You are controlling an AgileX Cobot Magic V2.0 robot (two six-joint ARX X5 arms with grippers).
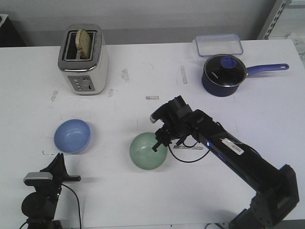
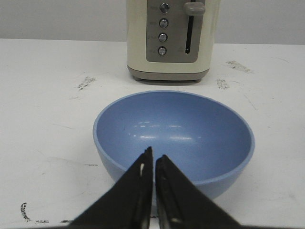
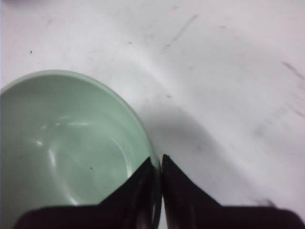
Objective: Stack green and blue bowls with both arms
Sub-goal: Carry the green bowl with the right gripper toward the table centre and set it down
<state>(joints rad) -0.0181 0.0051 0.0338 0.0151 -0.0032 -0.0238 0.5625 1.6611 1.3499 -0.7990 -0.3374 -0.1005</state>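
The light blue bowl (image 1: 71, 135) sits upright on the white table at the front left, and fills the left wrist view (image 2: 176, 129). My left gripper (image 1: 59, 156) (image 2: 154, 156) is shut and empty, with its tips just short of the bowl's near rim. The mint green bowl (image 1: 145, 152) (image 3: 62, 138) is at the front centre. My right gripper (image 1: 158, 143) (image 3: 157, 161) is shut on its right rim, one finger inside and one outside. I cannot tell whether the green bowl rests on the table or is slightly raised.
A cream toaster (image 1: 83, 59) (image 2: 169, 38) holding a bread slice stands behind the blue bowl. A navy saucepan (image 1: 223, 75) with a long handle and a clear lidded box (image 1: 218, 44) are at the back right. The right arm's cable loops beside the green bowl.
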